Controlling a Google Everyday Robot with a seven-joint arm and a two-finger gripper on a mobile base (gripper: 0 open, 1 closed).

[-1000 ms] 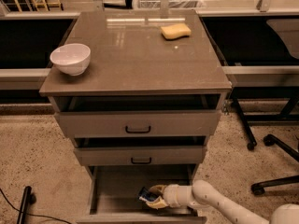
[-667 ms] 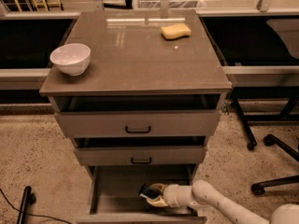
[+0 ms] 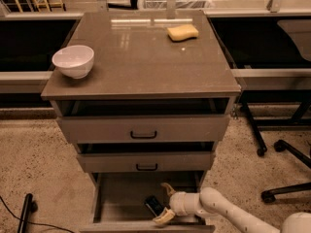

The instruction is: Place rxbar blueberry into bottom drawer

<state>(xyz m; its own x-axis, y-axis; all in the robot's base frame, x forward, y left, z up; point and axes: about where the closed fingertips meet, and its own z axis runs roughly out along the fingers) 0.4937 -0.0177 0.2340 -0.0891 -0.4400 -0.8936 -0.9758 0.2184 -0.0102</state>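
The bottom drawer [image 3: 121, 198] is pulled open, its flat grey floor showing. The rxbar blueberry [image 3: 154, 205], a small dark bar, lies on that floor right of the middle. My gripper [image 3: 165, 204] reaches into the drawer from the right, just to the right of the bar. Its cream fingers [image 3: 167, 188] are spread apart, one behind and one in front of the bar's right end. The gripper is open and holds nothing.
A white bowl [image 3: 73, 60] and a yellow sponge [image 3: 183, 32] sit on the cabinet top. The two upper drawers [image 3: 143, 128] stand slightly open above my arm. Chair legs and castors [image 3: 279, 147] stand on the floor to the right. A black pole [image 3: 24, 212] is at the lower left.
The fingers, closed around the bar before, have spread apart. The bar now lies free on the drawer floor.
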